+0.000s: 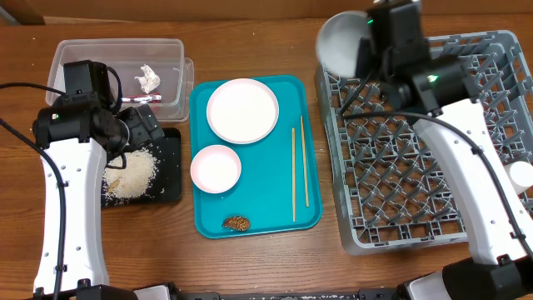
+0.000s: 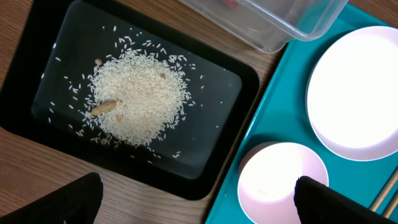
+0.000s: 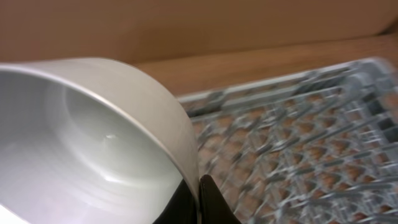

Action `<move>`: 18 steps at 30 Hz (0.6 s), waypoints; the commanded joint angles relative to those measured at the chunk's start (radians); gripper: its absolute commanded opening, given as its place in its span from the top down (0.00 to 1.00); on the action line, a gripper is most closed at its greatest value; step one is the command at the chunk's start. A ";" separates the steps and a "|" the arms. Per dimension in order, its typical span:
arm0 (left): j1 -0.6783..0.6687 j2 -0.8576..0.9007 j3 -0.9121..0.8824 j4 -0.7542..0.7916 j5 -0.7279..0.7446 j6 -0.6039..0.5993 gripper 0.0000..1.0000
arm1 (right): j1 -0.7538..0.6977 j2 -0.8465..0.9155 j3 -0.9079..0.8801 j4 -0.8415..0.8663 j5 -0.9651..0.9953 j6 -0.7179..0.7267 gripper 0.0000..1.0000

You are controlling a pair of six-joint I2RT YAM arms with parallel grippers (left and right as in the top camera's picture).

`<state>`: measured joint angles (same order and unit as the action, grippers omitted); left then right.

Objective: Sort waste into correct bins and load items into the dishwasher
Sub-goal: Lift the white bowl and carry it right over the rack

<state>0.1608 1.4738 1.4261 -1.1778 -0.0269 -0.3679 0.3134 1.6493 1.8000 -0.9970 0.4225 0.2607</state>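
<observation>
My right gripper is shut on the rim of a pale grey bowl, held tilted over the far left corner of the grey dish rack. My left gripper is open above the far edge of the black tray, which holds loose rice. To its right is a small white bowl. On the teal tray lie a white plate, two chopsticks and a brown food lump. The clear tub holds a crumpled tissue and a red-and-white wrapper.
A white round item sits in the rack at its right edge, partly behind my right arm. The rack's pegs stand upright across its whole grid. Bare wooden table runs along the front edge.
</observation>
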 commanded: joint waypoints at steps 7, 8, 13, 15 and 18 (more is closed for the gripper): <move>0.003 0.006 0.016 0.006 0.002 -0.014 0.00 | -0.137 0.013 0.004 0.011 0.277 -0.012 0.96; 0.003 0.006 0.016 0.006 0.002 -0.014 0.00 | -0.145 0.013 0.004 0.011 0.292 -0.031 0.96; 0.003 0.006 0.016 0.005 0.002 -0.014 0.00 | -0.166 0.013 0.004 0.024 0.304 -0.052 0.96; 0.003 0.006 0.016 0.005 0.003 -0.014 0.00 | -0.177 0.013 0.003 0.055 0.330 -0.052 0.96; 0.003 0.006 0.016 0.005 0.010 -0.014 0.00 | -0.202 0.013 -0.006 0.130 0.408 -0.051 0.96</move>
<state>0.1608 1.4738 1.4261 -1.1751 -0.0269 -0.3679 0.1402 1.6634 1.7981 -0.9173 0.7204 0.2131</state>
